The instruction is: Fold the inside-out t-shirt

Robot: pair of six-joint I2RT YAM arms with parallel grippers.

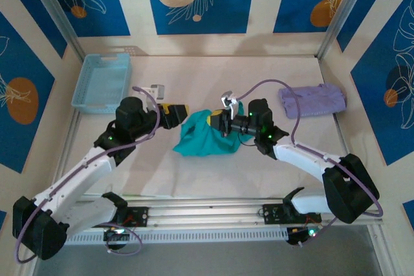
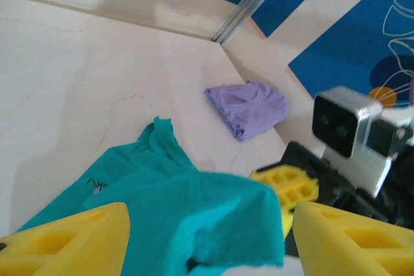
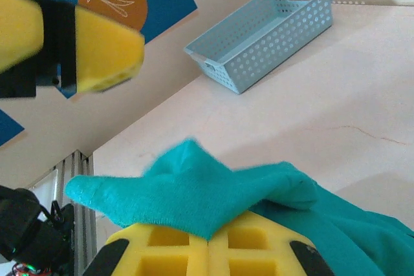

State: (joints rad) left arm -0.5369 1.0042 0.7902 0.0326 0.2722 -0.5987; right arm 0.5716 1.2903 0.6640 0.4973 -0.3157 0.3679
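The inside-out t-shirt (image 1: 200, 139) is a crumpled teal heap on the table between the two arms. My right gripper (image 1: 218, 121) is shut on one of its edges, the yellow pads (image 3: 249, 250) pressed together with a teal flap (image 3: 187, 189) pinched between them and lifted. My left gripper (image 1: 179, 115) stands open at the shirt's left side. In the left wrist view its yellow fingers (image 2: 71, 244) are wide apart, with loose teal cloth (image 2: 194, 214) lying between them, untouched by the pads. The right gripper (image 2: 288, 187) holds that cloth just beyond.
A pale lavender folded garment (image 1: 312, 100) lies at the back right near the wall. A light blue perforated basket (image 1: 102, 82) sits at the back left. Metal frame posts and patterned blue walls close in the table on three sides.
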